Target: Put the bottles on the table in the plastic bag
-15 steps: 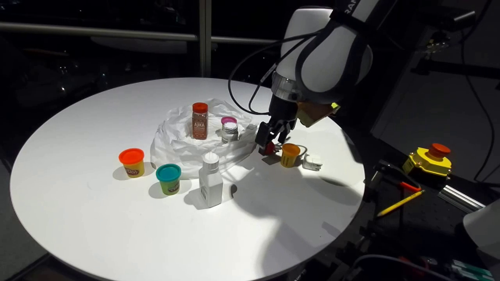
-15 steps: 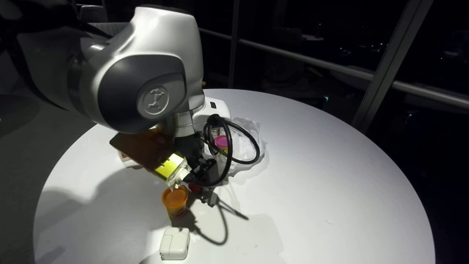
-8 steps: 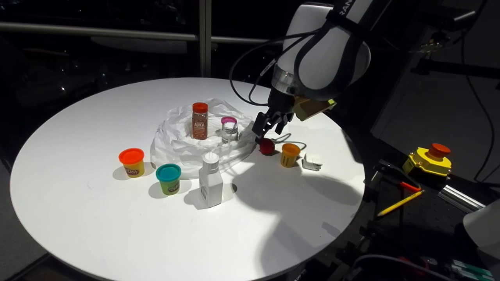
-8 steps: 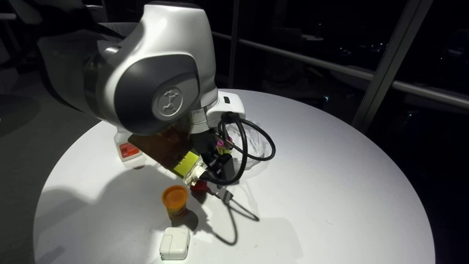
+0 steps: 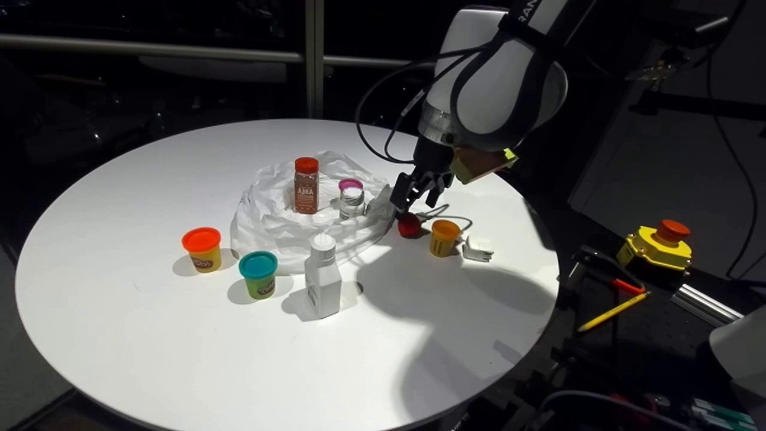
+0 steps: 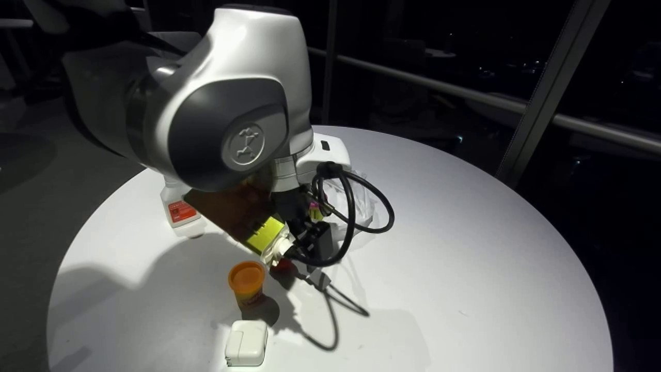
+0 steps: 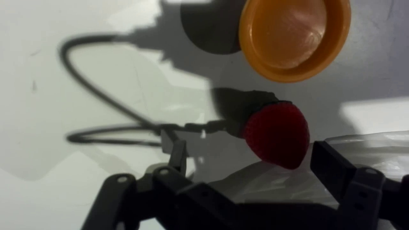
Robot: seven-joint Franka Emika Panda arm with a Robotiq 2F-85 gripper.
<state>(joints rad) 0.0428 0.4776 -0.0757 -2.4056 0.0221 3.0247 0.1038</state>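
A white plastic bag [image 5: 263, 224] lies open and crumpled on the round table. A brown spice bottle [image 5: 306, 194] with a red lid, a small white jar [image 5: 352, 209] and a pink-lidded cup [image 5: 349, 183] stand within it. A white bottle [image 5: 324, 287] stands on the table in front of the bag; its red label shows in an exterior view [image 6: 182, 211]. My gripper [image 5: 416, 202] is open and empty, low beside the bag's edge. In the wrist view, a red strawberry-shaped thing [image 7: 276, 135] lies just beyond the gap of my gripper [image 7: 252, 158], nearer the right finger.
An orange tub [image 5: 444, 239] stands close to the strawberry, with a white charger [image 5: 477, 248] beside it. A red-lidded tub [image 5: 202, 251] and a teal-lidded tub [image 5: 259, 275] stand near the bag. A looped cable [image 6: 348, 248] hangs from the wrist.
My gripper has risen from the strawberry and shifted along the bag's edge, uncovering the strawberry, then come down slightly in the last half second. The bottles and tubs have not moved.
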